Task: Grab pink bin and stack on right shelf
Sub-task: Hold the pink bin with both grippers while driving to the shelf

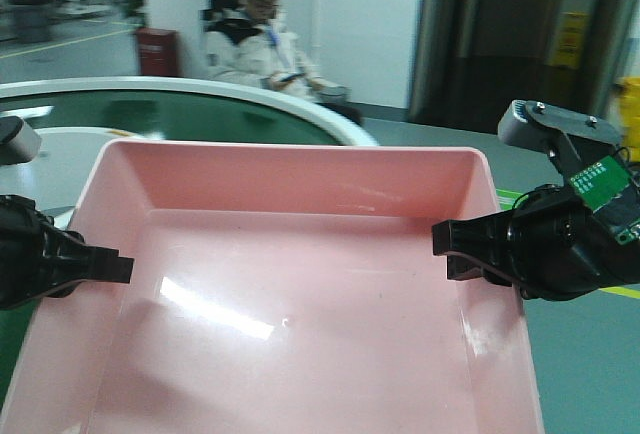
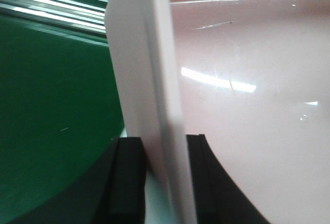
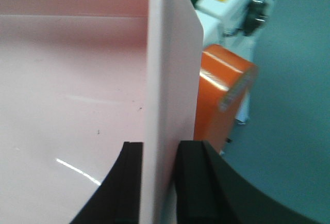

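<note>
Left gripper (image 2: 164, 182): clamped on the left wall of the pink bin (image 1: 290, 284), one black finger inside, one outside.
Right gripper (image 3: 157, 182): pinching the right wall the same way.
Pink bin: held between both grippers, open side up, filling the foreground.
Orange object (image 3: 221, 100): just outside the right wall, blurred.
Green conveyor belt (image 1: 180, 114): curving beyond the far wall.
Seated person (image 1: 262, 39): behind the belt.
</note>
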